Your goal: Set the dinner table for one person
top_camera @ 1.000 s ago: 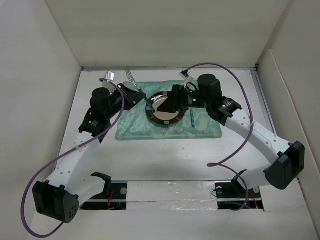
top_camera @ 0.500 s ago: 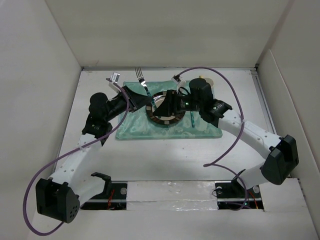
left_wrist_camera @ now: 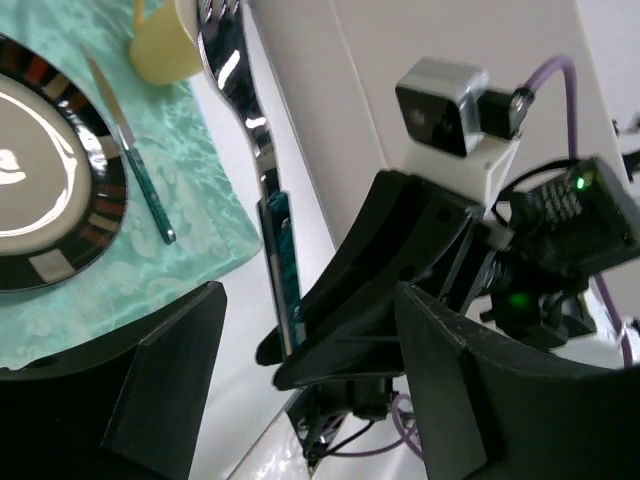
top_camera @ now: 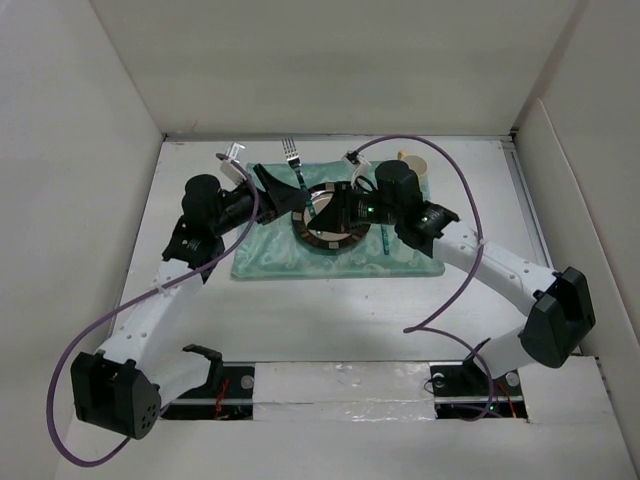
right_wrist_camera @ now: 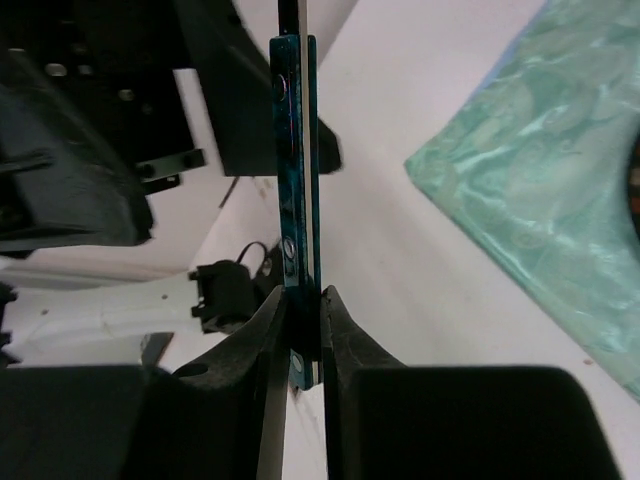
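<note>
A fork with a teal handle (top_camera: 301,186) hangs in the air over the back left part of the mint-green placemat (top_camera: 270,255), its tines towards the far wall. My right gripper (top_camera: 313,208) is shut on the lower end of the fork's handle (right_wrist_camera: 297,180), pinched between both fingertips (right_wrist_camera: 300,312). My left gripper (top_camera: 282,192) stands open around the same handle (left_wrist_camera: 283,262), with its fingers (left_wrist_camera: 168,380) well apart and off it. A dark-rimmed plate (top_camera: 330,238) lies mid-mat on the white dinner table (top_camera: 330,320).
A teal-handled knife (top_camera: 384,238) lies on the mat right of the plate, also seen as the knife (left_wrist_camera: 138,178) from the left wrist. A pale yellow cup (top_camera: 416,163) stands at the mat's back right corner. Both arms crowd over the plate; walls enclose the table.
The fork has passed from my left gripper to my right: the left jaws opened, the right jaws shut on the handle. The fork swung more upright, tines farther right.
</note>
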Controlling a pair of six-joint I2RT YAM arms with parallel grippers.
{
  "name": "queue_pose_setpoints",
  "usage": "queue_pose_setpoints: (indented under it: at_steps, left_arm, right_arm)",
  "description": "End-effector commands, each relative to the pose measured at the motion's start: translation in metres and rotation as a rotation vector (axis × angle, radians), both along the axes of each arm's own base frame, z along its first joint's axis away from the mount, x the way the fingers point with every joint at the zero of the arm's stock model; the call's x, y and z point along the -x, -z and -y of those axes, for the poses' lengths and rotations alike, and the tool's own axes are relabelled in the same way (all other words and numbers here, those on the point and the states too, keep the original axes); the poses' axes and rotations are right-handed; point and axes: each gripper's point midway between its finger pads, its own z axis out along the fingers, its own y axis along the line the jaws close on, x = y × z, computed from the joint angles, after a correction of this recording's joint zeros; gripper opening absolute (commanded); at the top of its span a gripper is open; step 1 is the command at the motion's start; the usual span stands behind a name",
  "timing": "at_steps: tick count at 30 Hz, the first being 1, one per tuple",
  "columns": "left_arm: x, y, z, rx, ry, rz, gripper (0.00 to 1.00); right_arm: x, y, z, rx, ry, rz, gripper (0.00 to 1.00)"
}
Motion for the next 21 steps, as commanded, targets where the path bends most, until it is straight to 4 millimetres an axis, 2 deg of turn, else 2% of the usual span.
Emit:
queue_pose_setpoints:
  at_steps: [1,2,3,4,6,7,8,9,10,11,13,15,16,21]
  left_arm:
    - [-0.011,-0.006,-0.009,-0.104,-0.065,-0.011,0.66]
    - [-0.019,-0.004,-0.014,-0.138,-0.108,-0.026,0.66]
    - [-0.022,-0.005,-0.016,-0.143,-0.122,-0.022,0.66]
    - [-0.021,0.007,-0.019,-0.17,-0.134,-0.077,0.66]
    - [-0.026,0.011,-0.022,-0.183,-0.164,-0.107,0.65]
    - [-0.027,0.017,-0.024,-0.198,-0.177,-0.135,0.61]
    - [-0.029,0.021,-0.022,-0.21,-0.178,-0.151,0.59]
    - [-0.033,0.017,-0.022,-0.227,-0.195,-0.134,0.56]
    - [-0.031,0.029,-0.025,-0.263,-0.2,-0.183,0.54]
    - [-0.035,0.036,-0.026,-0.287,-0.207,-0.209,0.53]
    - [-0.038,0.046,-0.035,-0.33,-0.252,-0.248,0.5]
    - [-0.04,0.051,-0.038,-0.356,-0.272,-0.266,0.46]
    - [-0.039,0.055,-0.04,-0.368,-0.273,-0.278,0.45]
    - [-0.042,0.068,-0.042,-0.394,-0.286,-0.314,0.39]
  right_arm:
    - [-0.016,0.001,0.001,0.047,0.091,0.044,0.0]
    - [-0.021,0.007,0.001,0.09,0.132,0.053,0.0]
    - [-0.024,0.003,0.0,0.094,0.148,0.081,0.0]
    - [-0.026,0.008,-0.002,0.121,0.157,0.087,0.0]
    - [-0.03,0.018,-0.003,0.183,0.195,0.108,0.0]
    - [-0.028,0.015,-0.009,0.194,0.189,0.123,0.0]
    - [-0.03,0.026,-0.009,0.239,0.202,0.124,0.0]
    - [-0.031,0.029,-0.011,0.259,0.212,0.131,0.0]
    - [-0.027,0.027,-0.015,0.274,0.21,0.14,0.0]
    - [-0.032,0.034,-0.015,0.308,0.238,0.151,0.0]
    - [-0.035,0.035,-0.015,0.34,0.26,0.164,0.0]
    - [-0.03,0.041,-0.021,0.365,0.244,0.175,0.0]
    - [-0.035,0.042,-0.018,0.382,0.275,0.182,0.0]
    - [-0.034,0.043,-0.023,0.416,0.287,0.217,0.0]
